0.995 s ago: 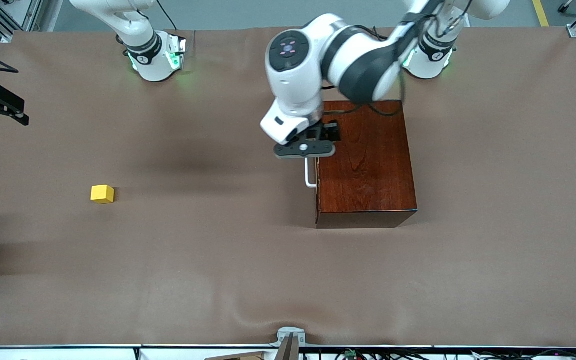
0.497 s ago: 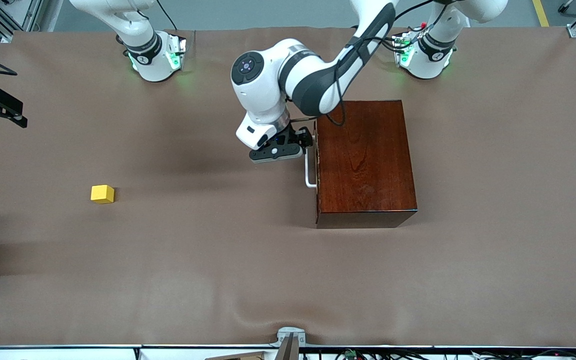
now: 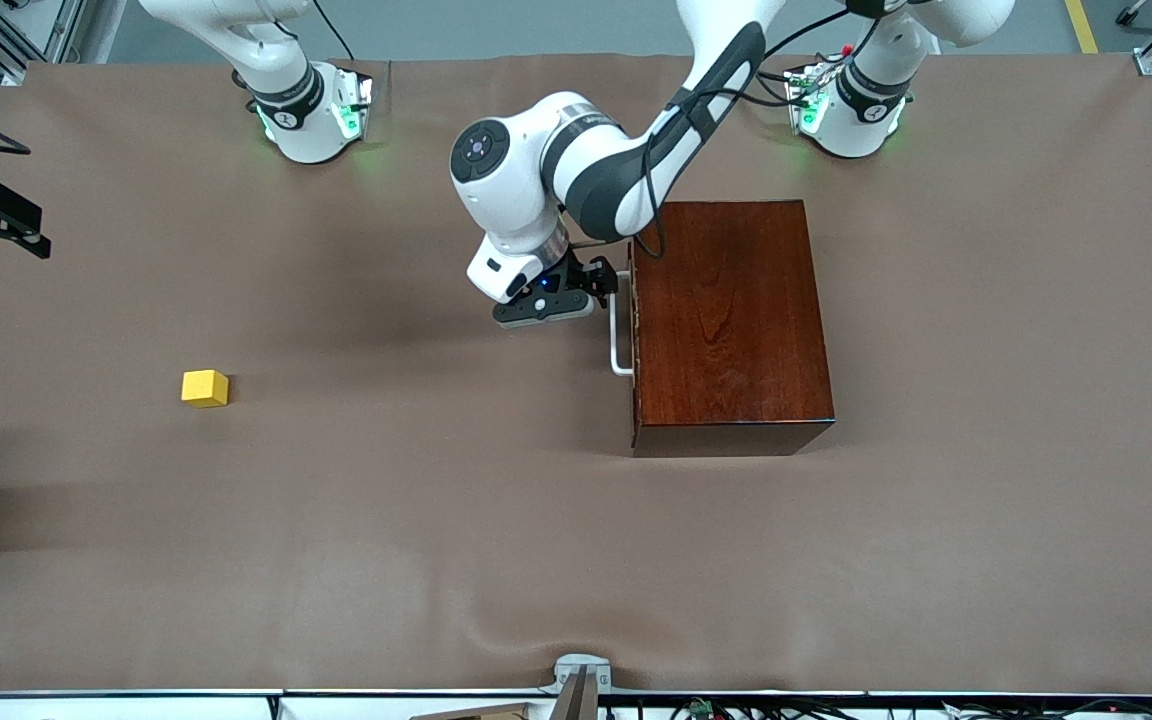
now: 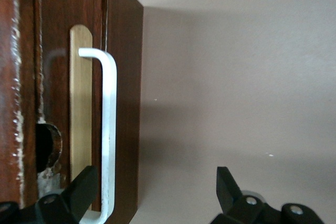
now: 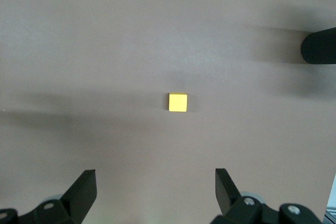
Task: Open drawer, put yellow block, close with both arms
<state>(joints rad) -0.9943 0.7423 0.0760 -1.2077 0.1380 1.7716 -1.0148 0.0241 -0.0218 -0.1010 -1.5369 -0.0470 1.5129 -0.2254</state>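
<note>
Bench (image 3: 436, 560) covered in brown; box (image 3: 731, 320) sits toward the left arm's end, drawer (image 4: 55, 103) fully closed, so nothing of the task is done yet. Left gripper (image 3: 604, 285) is at the handle (image 3: 619, 340), fingers (image 4: 79, 192) released and straddling the bar, not yet clenched: opening appears about to start. Right gripper (image 5: 155, 195) waits high over the block (image 3: 205, 388), fingers released. Block lies on open bench, well apart from the box. Left to do: pull, place, close.
</note>
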